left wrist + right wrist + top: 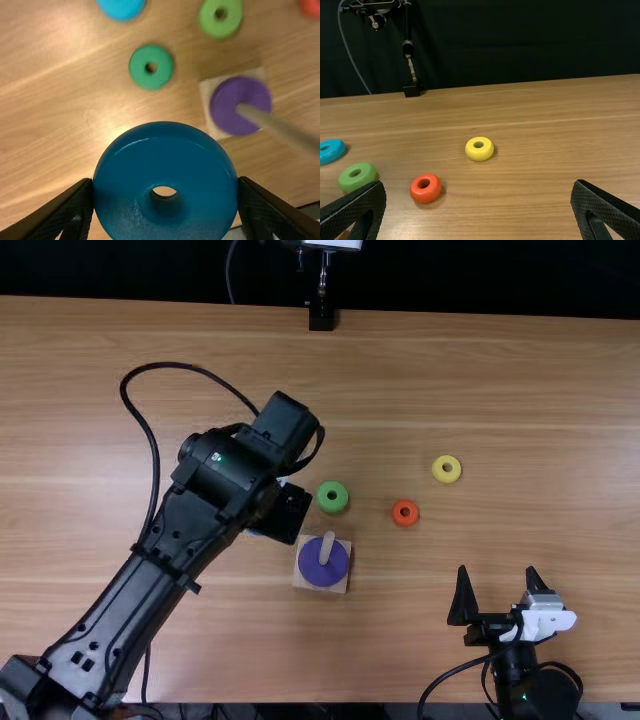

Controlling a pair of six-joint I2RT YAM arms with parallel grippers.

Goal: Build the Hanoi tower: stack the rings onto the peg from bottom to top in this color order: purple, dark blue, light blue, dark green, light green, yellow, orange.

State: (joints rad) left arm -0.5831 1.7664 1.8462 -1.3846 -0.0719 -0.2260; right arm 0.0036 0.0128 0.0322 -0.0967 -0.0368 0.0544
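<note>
My left gripper [288, 512] is left of the peg base [305, 578]. In the left wrist view, the left gripper [165, 192] is shut on the dark blue ring [165, 145]. The purple ring [318, 572] lies around the peg [327, 548] on its base. Loose on the table are the dark green ring [136, 67], light blue ring [121, 7], light green ring [333, 510], orange ring [396, 515] and yellow ring [437, 471]. Right of the base, my right gripper [497, 585] stands open; the right wrist view shows the right gripper [478, 200] holding nothing.
The wooden table [530, 400] extends to a dark backdrop. A black stand [321, 316] is at its far edge. The left arm, with its looping cable [153, 455], covers part of the table left of the base.
</note>
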